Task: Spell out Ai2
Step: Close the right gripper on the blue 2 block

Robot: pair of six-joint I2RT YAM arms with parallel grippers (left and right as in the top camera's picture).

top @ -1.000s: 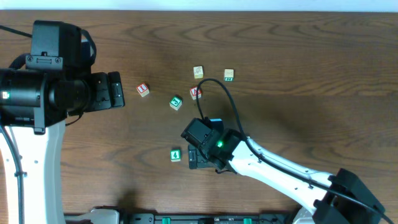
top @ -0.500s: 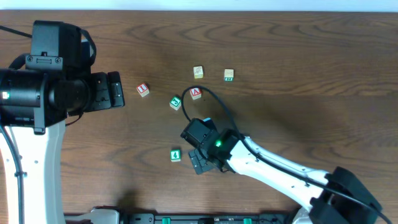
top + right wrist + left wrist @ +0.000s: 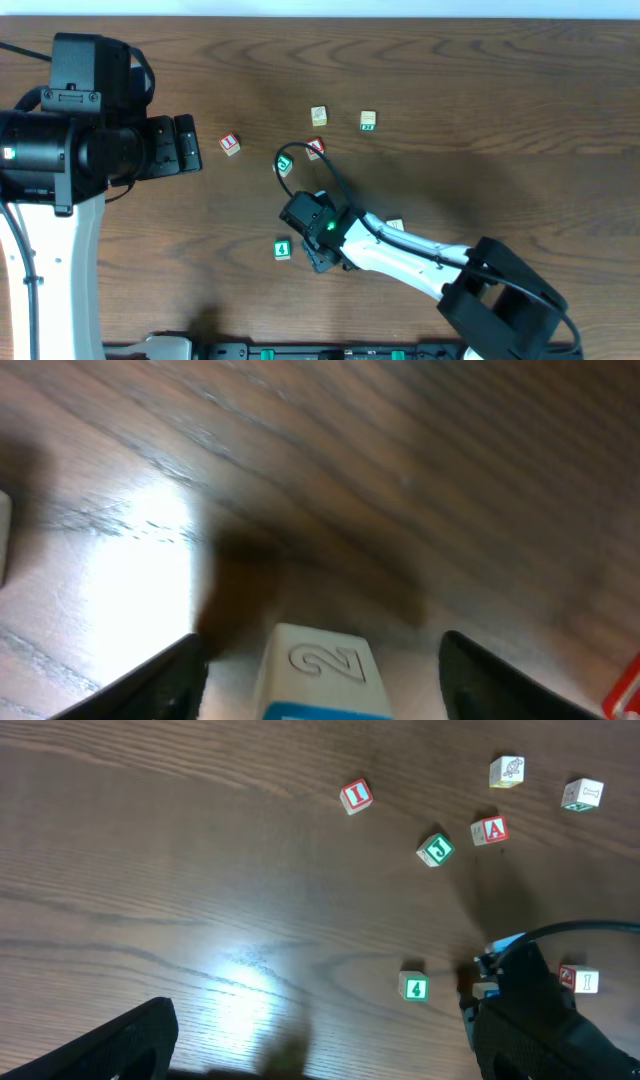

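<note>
The "2" cube (image 3: 322, 665), pale on top with a blue face toward the camera, sits on the table between my right gripper's (image 3: 322, 648) fingers, with a gap on each side. In the overhead view that gripper (image 3: 317, 260) covers the cube. The red "A" cube (image 3: 315, 148) and the red "I" cube (image 3: 230, 143) lie further back, apart from each other. From the left wrist I see the "A" cube (image 3: 489, 831) and the "I" cube (image 3: 355, 796). My left gripper (image 3: 187, 146) is open and holds nothing, at the left.
A green "J" cube (image 3: 284, 163) lies between the "I" and "A" cubes. A green "4" cube (image 3: 282, 248) sits just left of my right gripper. A pale cube (image 3: 319, 116) and a green-marked cube (image 3: 368, 120) lie at the back. A red-marked cube (image 3: 395, 226) sits beside the right arm.
My right gripper has moved down onto the "2" cube and its jaws have narrowed. The red-marked cube beside the arm has come into view. The left arm has not moved.
</note>
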